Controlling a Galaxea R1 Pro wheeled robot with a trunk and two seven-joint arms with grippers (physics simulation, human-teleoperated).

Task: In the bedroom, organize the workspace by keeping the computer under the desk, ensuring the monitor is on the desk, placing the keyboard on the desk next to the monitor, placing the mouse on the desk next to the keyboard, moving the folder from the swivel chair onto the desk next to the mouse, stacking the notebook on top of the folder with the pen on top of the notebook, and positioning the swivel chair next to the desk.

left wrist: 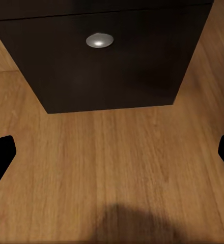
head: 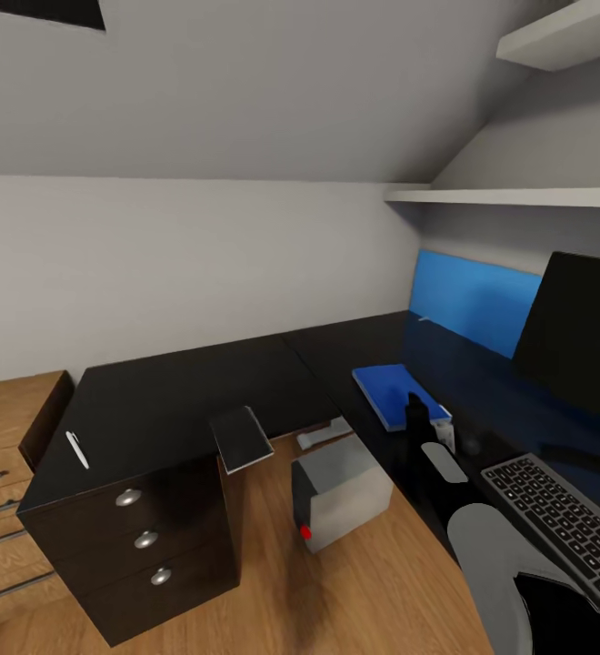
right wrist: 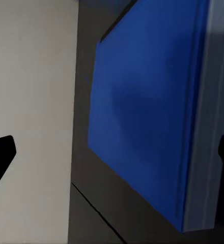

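Observation:
The blue folder (head: 393, 393) (right wrist: 142, 112) lies flat on the black desk (head: 336, 355), in front of its blue back panel. My right gripper (head: 415, 409) (right wrist: 112, 152) hovers open just above the folder. Right of it are the monitor (head: 577, 337) and the keyboard (head: 564, 528). The notebook (head: 242, 438) overhangs the desk's front edge. The pen (head: 77, 449) lies at the desk's left end. The grey computer (head: 341, 491) stands on the floor under the desk. My left gripper (left wrist: 112, 152) is open, low over the floor. The mouse is too unclear to tell; the swivel chair is out of view.
A black drawer unit (head: 145, 537) (left wrist: 112, 61) with silver knobs holds up the desk's left end. A light-wood cabinet (head: 9, 473) stands to its left. White shelves (head: 518, 196) hang above the monitor. Wood floor (head: 355, 600) lies open in front of the computer.

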